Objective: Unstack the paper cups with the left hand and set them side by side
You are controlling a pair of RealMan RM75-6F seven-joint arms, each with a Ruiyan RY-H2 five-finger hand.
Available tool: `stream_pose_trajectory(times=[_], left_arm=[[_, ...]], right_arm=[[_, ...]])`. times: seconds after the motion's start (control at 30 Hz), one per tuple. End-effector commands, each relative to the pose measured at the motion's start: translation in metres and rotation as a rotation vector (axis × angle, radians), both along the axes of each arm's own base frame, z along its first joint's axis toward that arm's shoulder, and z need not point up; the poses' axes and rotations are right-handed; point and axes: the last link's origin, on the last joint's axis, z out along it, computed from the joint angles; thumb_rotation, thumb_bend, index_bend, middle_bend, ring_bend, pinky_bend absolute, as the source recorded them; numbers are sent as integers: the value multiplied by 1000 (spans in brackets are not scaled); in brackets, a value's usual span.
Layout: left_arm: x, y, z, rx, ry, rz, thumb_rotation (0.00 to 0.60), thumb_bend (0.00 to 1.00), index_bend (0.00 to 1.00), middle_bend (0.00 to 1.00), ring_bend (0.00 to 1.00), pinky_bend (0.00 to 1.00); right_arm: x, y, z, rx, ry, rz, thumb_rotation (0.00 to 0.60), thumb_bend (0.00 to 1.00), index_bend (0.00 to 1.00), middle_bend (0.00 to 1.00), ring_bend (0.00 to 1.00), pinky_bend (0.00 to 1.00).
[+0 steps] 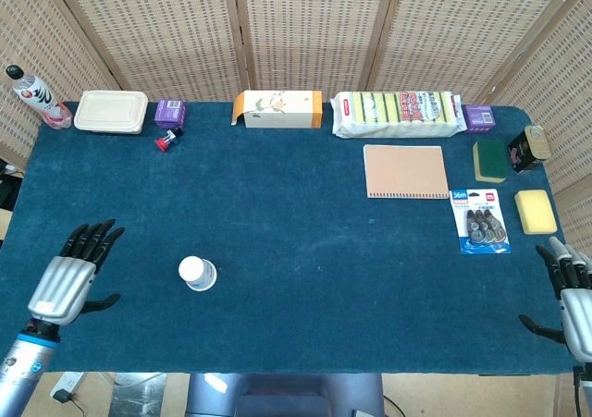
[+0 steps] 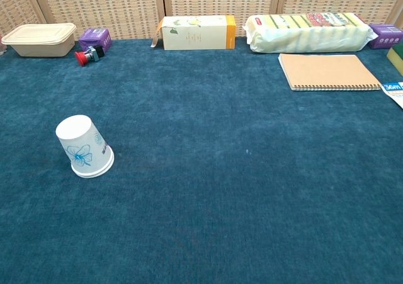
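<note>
A stack of white paper cups [image 1: 197, 273] [image 2: 84, 147] with a blue flower print stands upside down on the blue table cloth [image 1: 296, 232], left of centre near the front. My left hand [image 1: 71, 275] hovers over the cloth to the left of the stack, fingers spread, holding nothing, apart from the cups. My right hand [image 1: 573, 297] stays at the table's front right corner, fingers apart and empty. Neither hand shows in the chest view.
Along the back edge stand a bottle [image 1: 33, 97], a beige lunch box [image 1: 111, 111], a purple box [image 1: 170, 113], a red toy [image 1: 167, 141], a tea carton [image 1: 277, 108] and a sponge pack [image 1: 398, 112]. A notebook [image 1: 405, 171], sponges [image 1: 535, 211] and a tape pack [image 1: 480, 220] lie right.
</note>
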Motion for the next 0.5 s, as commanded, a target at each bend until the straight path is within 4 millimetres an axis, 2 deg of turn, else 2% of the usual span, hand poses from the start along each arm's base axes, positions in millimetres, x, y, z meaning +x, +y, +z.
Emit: stream_pose_trajectory(times=[0.03,0.2,0.5], left_arm=[[16,9,-12,-66,5,5,600,100,0,0,0,0],[31,16,-27,-136,45,3,600,116,0,0,0,0],[52,36,-49,-198,66,31,600,227,2,0,0,0]], right_arm=[[-1,0,0,7,0,-1,600,0,0,0,0,0],[-2,2,2,5,-10,-6,600,0,0,0,0,0],[0,3,1,20,-24,3,600,0,5,0,0,0]])
